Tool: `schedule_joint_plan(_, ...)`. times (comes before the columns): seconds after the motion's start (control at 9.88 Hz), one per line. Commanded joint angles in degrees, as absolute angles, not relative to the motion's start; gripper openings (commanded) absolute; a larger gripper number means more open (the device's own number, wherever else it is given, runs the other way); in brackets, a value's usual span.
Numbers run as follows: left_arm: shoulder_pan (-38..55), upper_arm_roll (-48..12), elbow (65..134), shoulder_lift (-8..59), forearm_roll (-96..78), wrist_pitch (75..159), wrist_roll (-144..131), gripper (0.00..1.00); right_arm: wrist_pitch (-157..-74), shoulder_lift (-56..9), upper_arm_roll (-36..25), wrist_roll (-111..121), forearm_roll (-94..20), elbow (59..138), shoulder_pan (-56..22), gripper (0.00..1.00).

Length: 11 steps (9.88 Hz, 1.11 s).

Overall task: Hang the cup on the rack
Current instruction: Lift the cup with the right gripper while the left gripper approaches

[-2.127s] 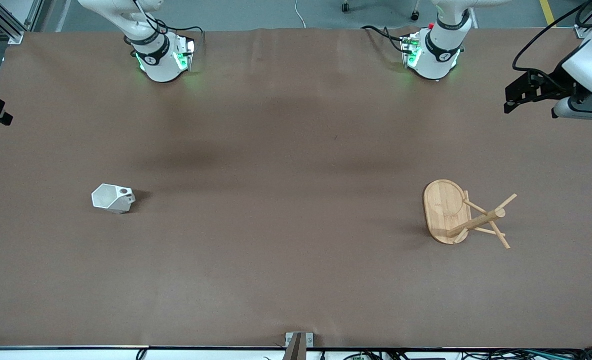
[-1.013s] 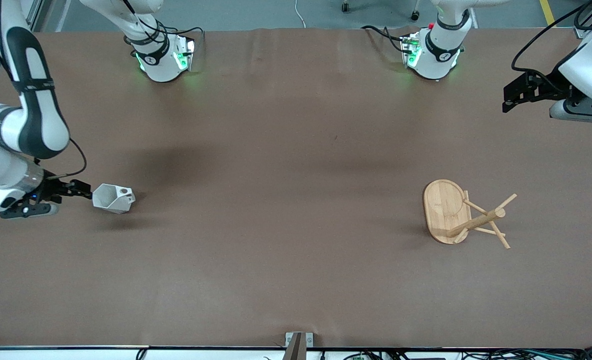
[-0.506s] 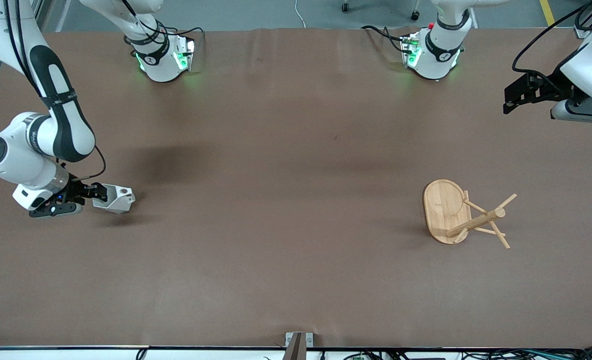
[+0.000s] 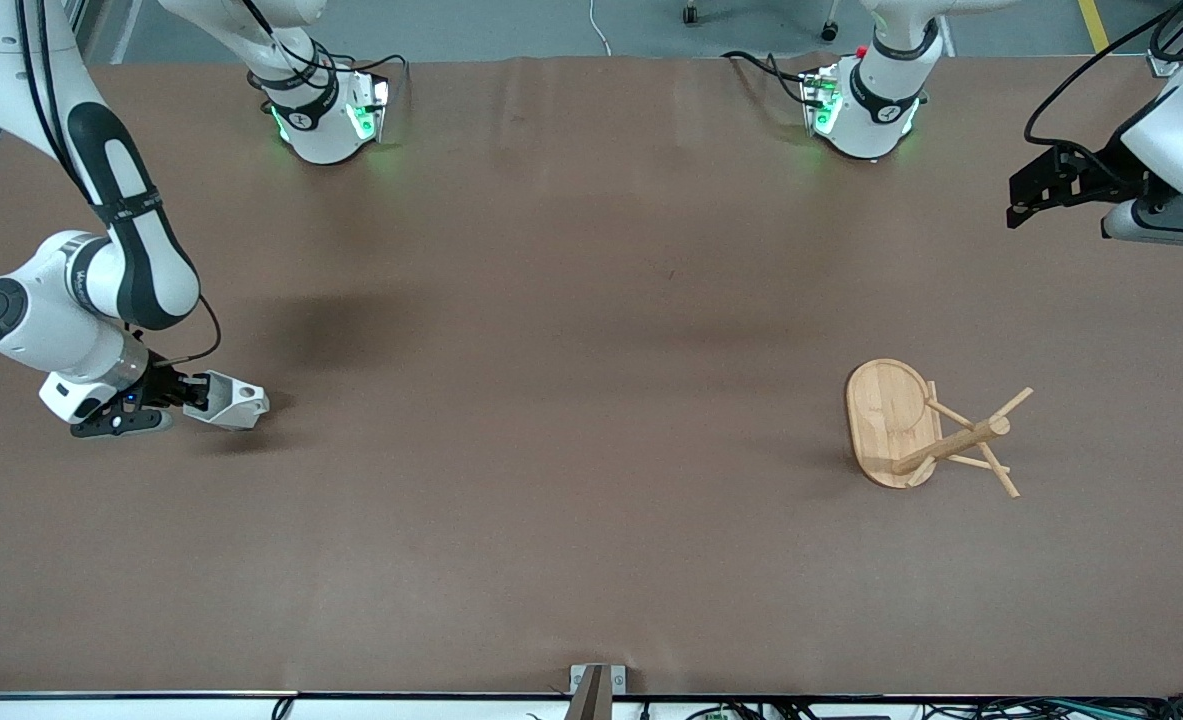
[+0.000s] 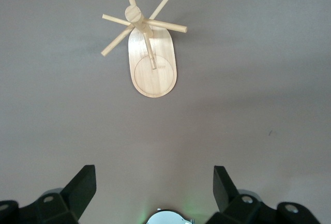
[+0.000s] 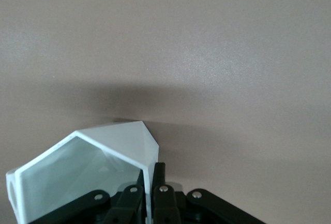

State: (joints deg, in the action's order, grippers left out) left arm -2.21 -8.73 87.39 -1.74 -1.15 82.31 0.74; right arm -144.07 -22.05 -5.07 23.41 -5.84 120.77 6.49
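The white faceted cup point(image 4: 236, 402) lies at the right arm's end of the table, its tab handle with the hole on top. My right gripper point(image 4: 194, 392) is shut on the cup's rim wall. In the right wrist view one finger point(image 6: 159, 176) is outside the cup point(image 6: 88, 164) and the other is inside it, so the gripper point(image 6: 151, 177) pinches the wall. The bamboo rack point(image 4: 891, 420) stands at the left arm's end of the table. My left gripper point(image 4: 1026, 198) waits open and empty, high above that end. Its wrist view shows the rack point(image 5: 152, 69) past the gripper point(image 5: 153, 177).
The brown table point(image 4: 571, 400) carries nothing else. The two arm bases point(image 4: 326, 115) stand along its edge farthest from the front camera. A small metal bracket point(image 4: 596, 680) sits at the nearest edge.
My right arm came in from its end of the table, reached the cup and shut its fingers on the rim. The cup shifted slightly. The left arm barely moved.
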Motion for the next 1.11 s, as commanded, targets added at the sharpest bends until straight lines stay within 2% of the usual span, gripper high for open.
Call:
schedule_joint_plan(0.0, -2.46, -8.96, 87.98, -0.18, -1.23, 82.53, 1.49, 1.0, -143.19, -21.1, -5.1, 24.61, -6.77, 120.94, 6.15, 0.0)
schedule_joint_plan(0.2, -2.55, -8.96, 87.98, 0.44, -1.32, 82.62, 1.49, 1.0, -130.6, -17.25, -4.49, 24.17, -7.81, 115.09, 5.98, 0.01)
schedule_joint_plan(0.41, -2.55, -8.96, 87.89, 1.49, -1.32, 83.23, 1.49, 1.0, -116.43, -16.61, -3.87, 23.91, -17.34, 106.21, 3.97, 0.01)
schedule_joint_plan(0.61, -2.46, -8.96, 87.72, 2.37, -1.32, 83.5, 1.41, 1.0, -115.05, -14.77, 1.11, 18.49, -26.24, 105.29, 2.29, 0.01)
schedule_joint_plan(0.71, -2.37, -8.96, 87.37, 2.46, -1.32, 83.5, 1.15, 1.0, -116.7, -14.85, 6.45, 14.45, -32.89, 105.21, 2.2, 0.01)
schedule_joint_plan(1.01, -2.11, -9.05, 87.54, 2.46, -1.93, 83.5, 1.49, 1.0, -121.46, -15.47, 17.02, 11.07, -41.97, 105.12, 0.27, 0.01)
